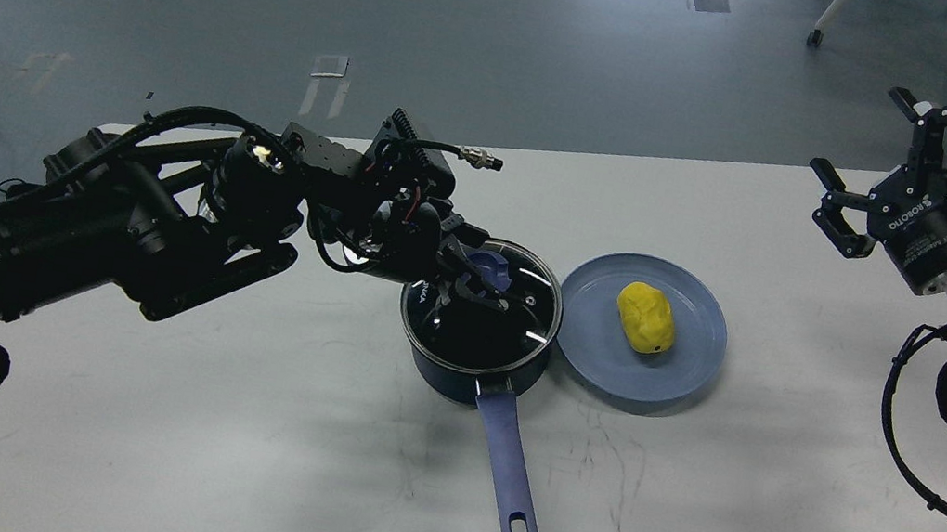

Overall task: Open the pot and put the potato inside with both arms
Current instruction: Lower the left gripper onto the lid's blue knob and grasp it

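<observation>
The pot (441, 366) stands mid-table with its glass lid (510, 333) on it and its periwinkle handle (507, 470) pointing at me. My left gripper (474, 279) is low over the lid, with its dark fingers on either side of the blue knob (490, 263). I cannot tell whether they press on the knob. The yellow potato (646, 318) lies on a shallow blue plate (593, 345) just right of the pot. My right gripper (881, 156) is open and empty, raised above the table's far right edge.
The white table (226, 417) carries the pot and the plate. My left forearm (111, 240) stretches low across its left half. Grey floor with cables and chair legs lies beyond the far edge.
</observation>
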You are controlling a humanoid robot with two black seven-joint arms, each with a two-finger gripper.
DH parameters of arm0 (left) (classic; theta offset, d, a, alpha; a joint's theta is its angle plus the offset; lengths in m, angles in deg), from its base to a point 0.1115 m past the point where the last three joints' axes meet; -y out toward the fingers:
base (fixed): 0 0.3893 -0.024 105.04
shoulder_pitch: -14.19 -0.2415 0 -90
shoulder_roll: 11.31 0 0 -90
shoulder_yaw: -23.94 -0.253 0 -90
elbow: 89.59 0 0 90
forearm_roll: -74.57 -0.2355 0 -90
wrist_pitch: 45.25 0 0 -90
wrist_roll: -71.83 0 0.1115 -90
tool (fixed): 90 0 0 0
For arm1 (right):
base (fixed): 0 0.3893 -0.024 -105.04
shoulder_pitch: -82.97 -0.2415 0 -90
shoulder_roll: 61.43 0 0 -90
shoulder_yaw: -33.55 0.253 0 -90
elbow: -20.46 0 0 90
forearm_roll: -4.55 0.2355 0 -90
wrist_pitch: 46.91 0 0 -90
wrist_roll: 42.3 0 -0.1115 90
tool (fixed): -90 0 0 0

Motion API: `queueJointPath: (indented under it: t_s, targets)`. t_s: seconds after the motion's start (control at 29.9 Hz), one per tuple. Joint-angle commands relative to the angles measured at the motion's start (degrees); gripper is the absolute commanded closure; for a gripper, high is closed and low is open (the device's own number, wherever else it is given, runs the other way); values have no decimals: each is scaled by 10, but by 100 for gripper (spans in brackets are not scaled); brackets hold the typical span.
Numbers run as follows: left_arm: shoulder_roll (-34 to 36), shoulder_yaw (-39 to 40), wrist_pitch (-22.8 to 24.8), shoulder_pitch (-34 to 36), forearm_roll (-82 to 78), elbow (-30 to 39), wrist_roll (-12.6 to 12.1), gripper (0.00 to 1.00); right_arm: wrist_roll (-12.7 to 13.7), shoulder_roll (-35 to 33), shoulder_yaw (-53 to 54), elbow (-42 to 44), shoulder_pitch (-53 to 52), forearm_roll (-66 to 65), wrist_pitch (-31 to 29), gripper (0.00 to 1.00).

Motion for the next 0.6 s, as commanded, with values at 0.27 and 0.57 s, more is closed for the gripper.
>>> queueJointPath:
  t_s: [0.27,0.57]
  targets:
    - [1,-1,0,-9,0,-12,0,18,0,0,-1,0,1,-1,0,0]
    - [1,0,0,-4,-2,-10,0,77,0,0,-2,0,2,-2,0,0]
